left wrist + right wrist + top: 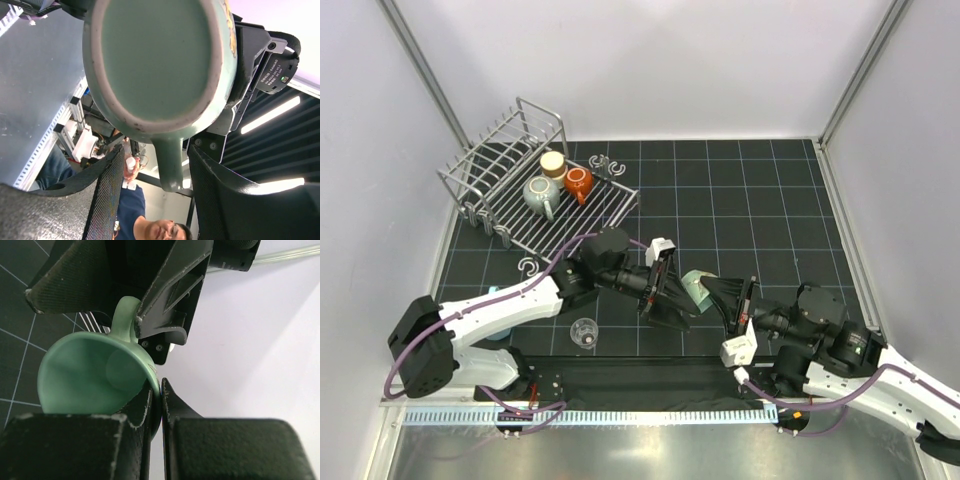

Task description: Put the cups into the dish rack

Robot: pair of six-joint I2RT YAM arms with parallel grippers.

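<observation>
Mint green cup is hanging above the black mat near the middle of the top view, at about 4 o'clock from the dish rack. Right gripper is pinching the cup's rim wall, one finger inside and one outside, jaws narrowed tight on it. Left gripper is meeting the cup from 9 o'clock, jaws standing wide, its fingers straddling the cup's handle with a gap showing on each side. The rack is carrying a beige cup, an orange-red cup and a grey mug. Clear glass is standing on the mat at 8 o'clock from the mint cup.
</observation>
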